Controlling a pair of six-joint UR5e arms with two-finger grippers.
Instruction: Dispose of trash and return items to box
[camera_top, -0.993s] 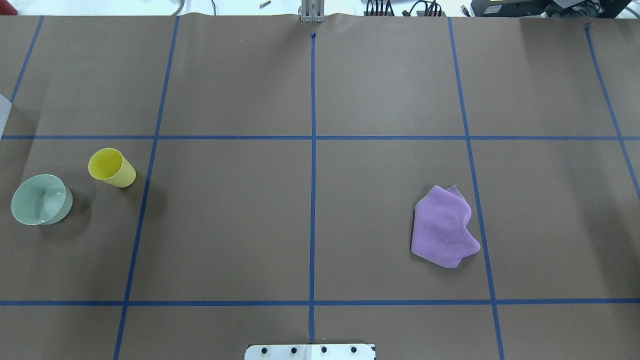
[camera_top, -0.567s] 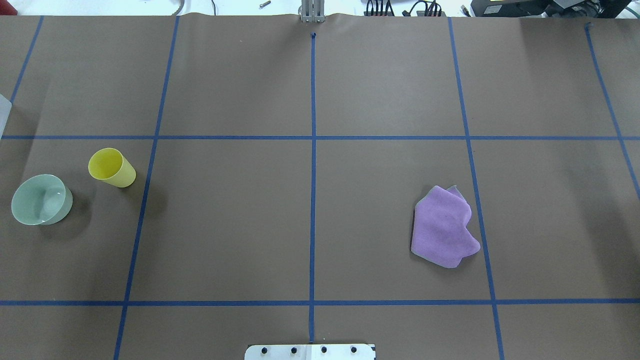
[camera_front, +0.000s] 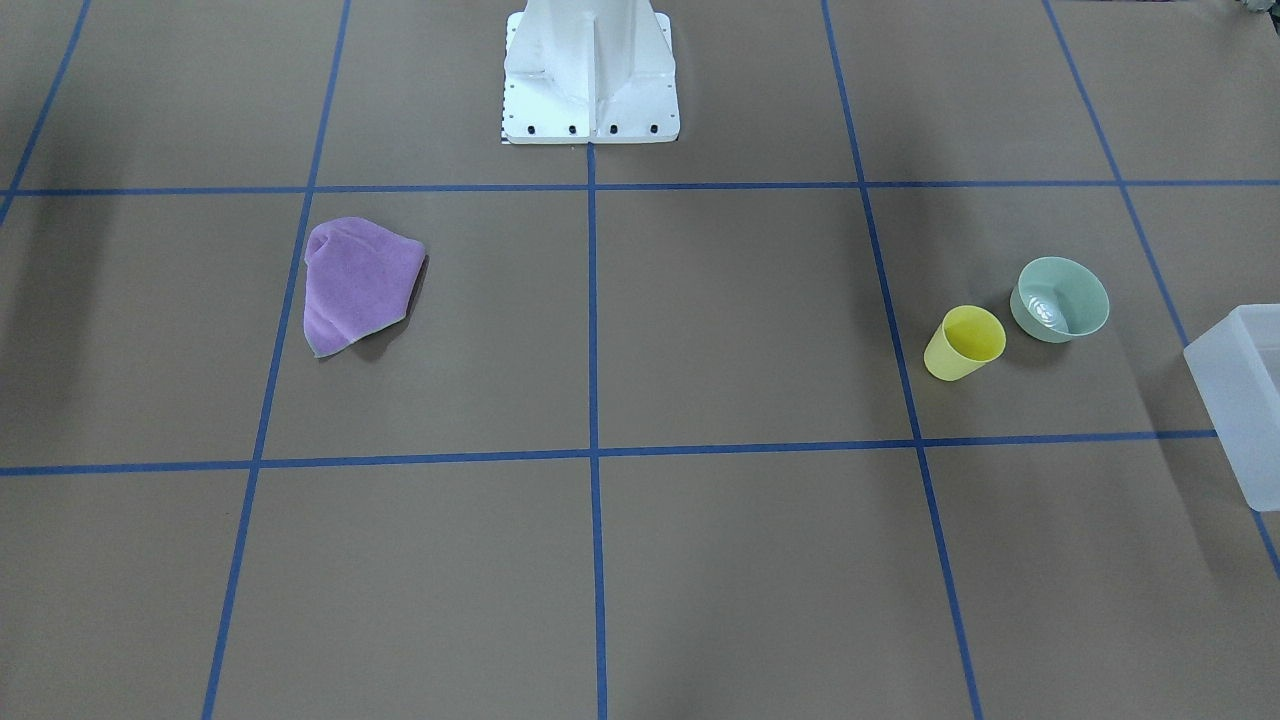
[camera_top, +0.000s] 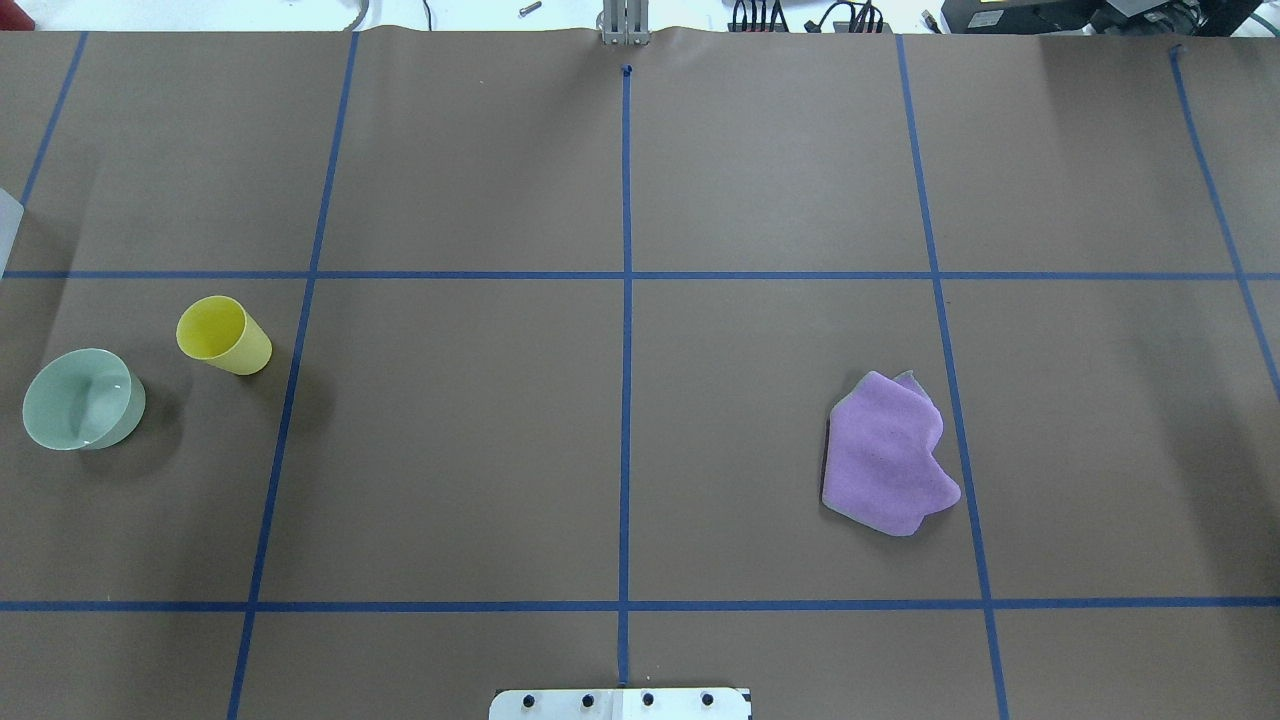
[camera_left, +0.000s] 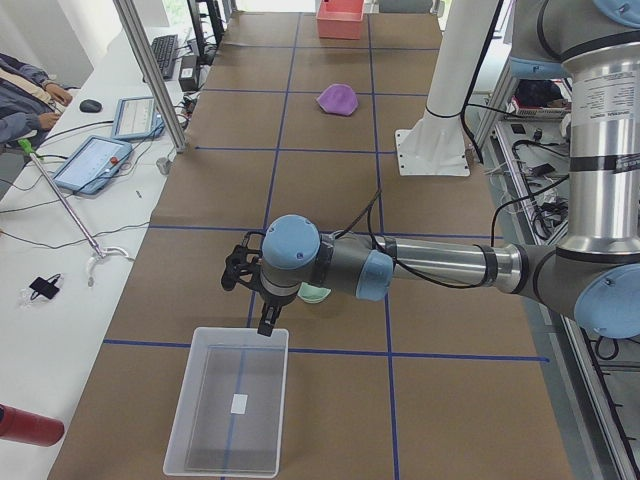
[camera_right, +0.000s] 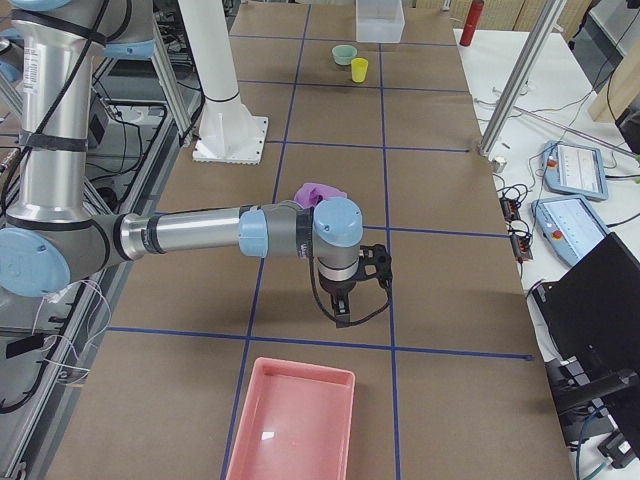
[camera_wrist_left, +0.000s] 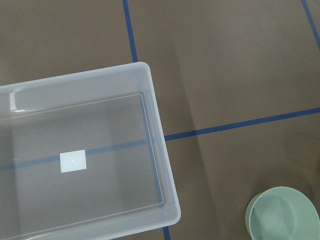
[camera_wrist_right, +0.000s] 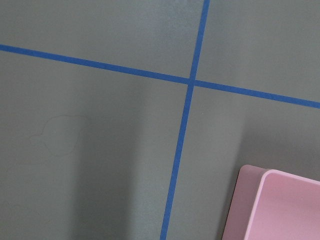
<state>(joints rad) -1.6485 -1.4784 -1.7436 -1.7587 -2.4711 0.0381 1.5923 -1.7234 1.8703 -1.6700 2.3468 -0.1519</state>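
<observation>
Brown paper (camera_top: 460, 450) ruled into squares by blue tape (camera_top: 626, 400) covers the table. Only the side views show the left claw (camera_left: 262, 318), pointing down over the end rim of the frosted box (camera_left: 185, 400); whether its fingers are spread or pressed together cannot be told. Just beside this claw, on the side away from the box, stands the mint-green bowl (camera_wrist_left: 282, 215), upright on the paper outside the box and partly hidden behind the arm. Next beyond the bowl is a yellow cup (camera_top: 225, 335), close to it but not touching. Well apart from both, across the table, lies a crumpled purple cloth (camera_top: 885, 455). Past the cloth hangs the right claw (camera_right: 343, 315), fingers down above bare paper, its state equally impossible to tell, with a pink bin (camera_right: 262, 372) near it on the side away from the cloth.
</observation>
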